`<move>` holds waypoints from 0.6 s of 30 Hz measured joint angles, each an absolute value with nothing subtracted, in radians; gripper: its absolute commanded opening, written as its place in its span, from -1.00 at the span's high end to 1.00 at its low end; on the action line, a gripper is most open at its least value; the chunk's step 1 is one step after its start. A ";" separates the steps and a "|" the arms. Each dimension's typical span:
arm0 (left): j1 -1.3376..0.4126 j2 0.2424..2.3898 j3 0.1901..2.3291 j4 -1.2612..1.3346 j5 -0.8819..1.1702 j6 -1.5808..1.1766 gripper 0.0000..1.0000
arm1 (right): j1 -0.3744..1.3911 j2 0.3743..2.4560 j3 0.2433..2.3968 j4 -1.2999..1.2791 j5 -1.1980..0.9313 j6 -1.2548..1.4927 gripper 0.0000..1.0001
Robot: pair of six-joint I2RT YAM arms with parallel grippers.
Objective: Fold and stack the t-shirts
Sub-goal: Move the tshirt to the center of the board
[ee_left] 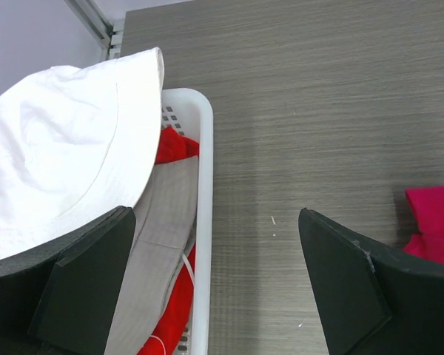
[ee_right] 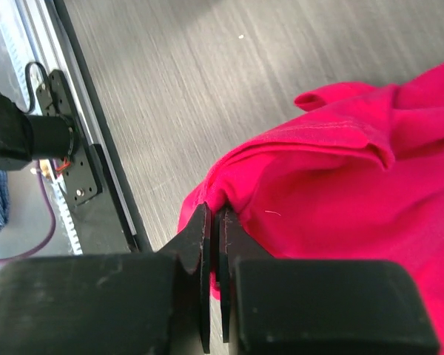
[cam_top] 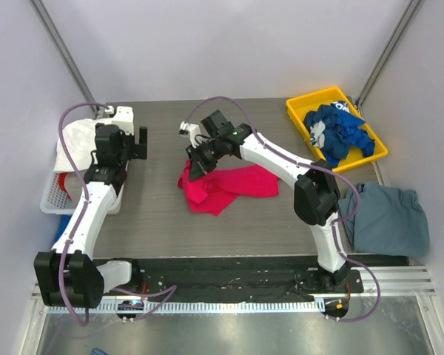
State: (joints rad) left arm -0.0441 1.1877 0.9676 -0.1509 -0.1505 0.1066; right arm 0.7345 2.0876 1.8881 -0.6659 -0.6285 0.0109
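Note:
The pink-red t-shirt lies crumpled in the middle of the table. My right gripper is shut on its upper left edge, and the wrist view shows the cloth pinched between the jaws at my right gripper. My left gripper is open and empty at the far left, above the white basket's right rim; in its wrist view my left gripper has wide-spread jaws. The slate grey-blue t-shirt lies at the right edge. Royal blue t-shirts are heaped in the yellow tray.
A white basket at the left edge holds a white t-shirt, grey cloth and red cloth. A corner of the pink-red shirt shows in the left wrist view. Metal frame posts stand at the back corners.

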 measured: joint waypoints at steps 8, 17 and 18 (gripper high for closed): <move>-0.044 1.181 0.968 -0.166 -0.190 0.101 -0.96 | 0.811 2.189 2.019 -0.727 -0.576 -0.043 0.08; -0.044 1.180 0.967 -0.169 -0.217 0.094 -0.96 | 0.855 2.224 2.073 -0.773 -0.511 -0.086 -0.36; -0.044 1.180 0.967 -0.170 -0.216 0.091 -0.96 | 0.856 2.224 2.073 -0.779 -0.501 -0.090 -0.36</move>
